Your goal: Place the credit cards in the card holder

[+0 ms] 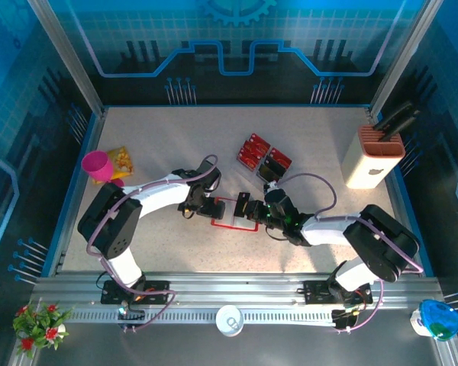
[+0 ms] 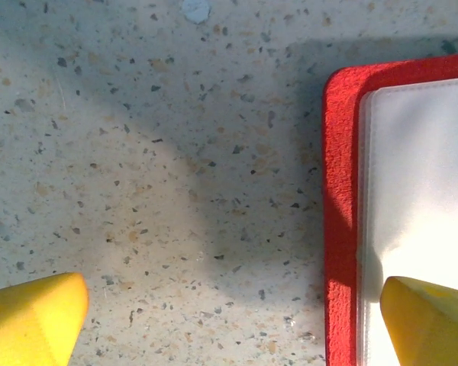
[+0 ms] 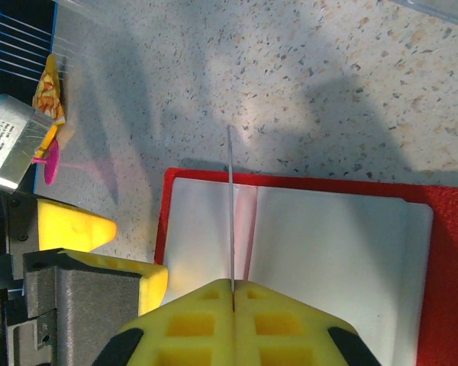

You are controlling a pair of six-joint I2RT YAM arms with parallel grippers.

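Nearest the arm bases, the right end effector (image 3: 233, 288) is pinched tight on one credit card (image 3: 230, 206), held on edge so it reads as a thin line above the open card holder (image 3: 328, 252), which lies flat on the surface (image 1: 160, 137) between the two arms. The card seems to hang over the fold rather than a pocket mouth, so a straight push could jam it against the pale lining, bending it or twisting it out of the pinch. At the holder's nine o'clock the left end effector (image 2: 233, 305) stands wide, holding nothing, one finger (image 2: 427, 320) over the red rim; whether it presses down cannot be told. Unpinned, the holder could skid or fold shut, and the crowded fingers could clash. Farther back, at one o'clock, the other credit cards (image 1: 253, 150) wait.
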